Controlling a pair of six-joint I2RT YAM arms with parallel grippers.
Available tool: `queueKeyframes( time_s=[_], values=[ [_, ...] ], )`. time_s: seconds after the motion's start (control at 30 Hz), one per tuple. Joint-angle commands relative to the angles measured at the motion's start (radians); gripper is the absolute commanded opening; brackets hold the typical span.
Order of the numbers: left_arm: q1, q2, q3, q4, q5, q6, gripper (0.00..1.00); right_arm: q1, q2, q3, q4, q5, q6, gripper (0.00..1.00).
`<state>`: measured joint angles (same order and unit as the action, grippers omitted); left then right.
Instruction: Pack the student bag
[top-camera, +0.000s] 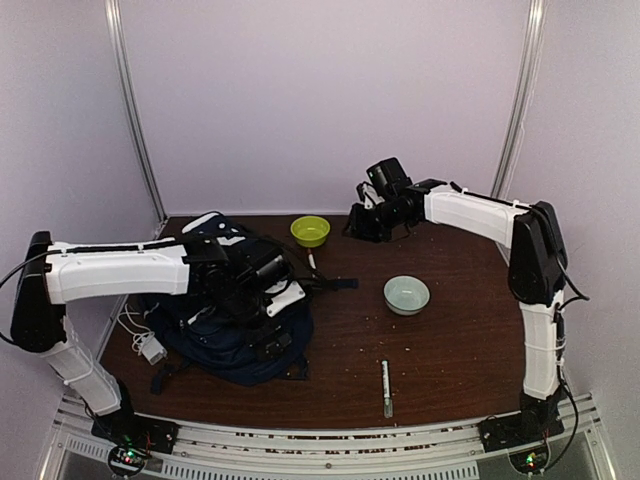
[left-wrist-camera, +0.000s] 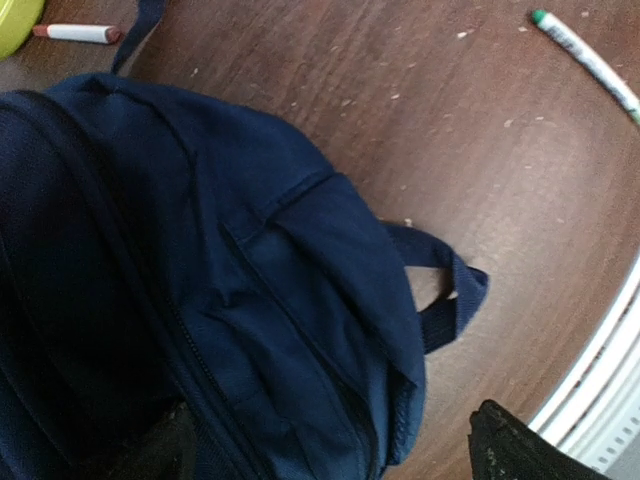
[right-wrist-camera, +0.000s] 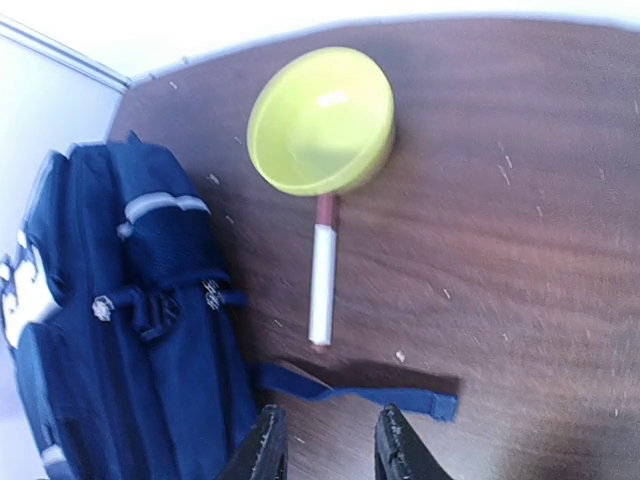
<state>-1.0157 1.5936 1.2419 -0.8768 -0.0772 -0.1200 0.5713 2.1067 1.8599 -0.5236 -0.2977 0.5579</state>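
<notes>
Bag (top-camera: 235, 350) laid at the left of the surface (top-camera: 450, 350), left gripper (left-wrist-camera: 330, 415) spread wide above it, nothing grasped, right gripper (right-wrist-camera: 330, 415) slightly parted and empty, held above a strap (right-wrist-camera: 360, 395), near bowl (right-wrist-camera: 320, 120) and marker (right-wrist-camera: 322, 285)

The left arm (top-camera: 120, 270) hides much of the student bag (top-camera: 232, 356) from above.

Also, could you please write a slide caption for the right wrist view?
Right tool above the table, with the bag, a yellow bowl and a marker beside the bowl.
</notes>
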Motion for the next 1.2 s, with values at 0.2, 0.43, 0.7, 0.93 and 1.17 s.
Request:
queueKeyframes(
  time_s=[0.2, 0.43, 0.7, 0.93, 1.17],
  values=[
    [0.277, 0.092, -0.040, 0.084, -0.225, 0.004, 0.47, -0.088, -0.155, -0.197, 0.134, -0.069, 0.042, 0.32],
    [0.418, 0.109, -0.015, 0.063, -0.273, 0.113, 0.36, -0.099, -0.079, -0.121, 0.167, -0.140, 0.111, 0.32],
    [0.539, 0.100, 0.078, 0.163, -0.120, 0.224, 0.55, -0.100, 0.074, 0.047, 0.206, -0.241, 0.236, 0.29],
    [0.550, 0.133, 0.346, 0.242, 0.264, 0.279, 0.73, -0.118, 0.079, 0.023, 0.208, -0.239, 0.235, 0.29],
    [0.612, 0.624, 1.022, 0.067, 0.252, 0.148, 0.03, -0.150, 0.018, -0.072, 0.201, -0.225, 0.202, 0.28]
  ],
)
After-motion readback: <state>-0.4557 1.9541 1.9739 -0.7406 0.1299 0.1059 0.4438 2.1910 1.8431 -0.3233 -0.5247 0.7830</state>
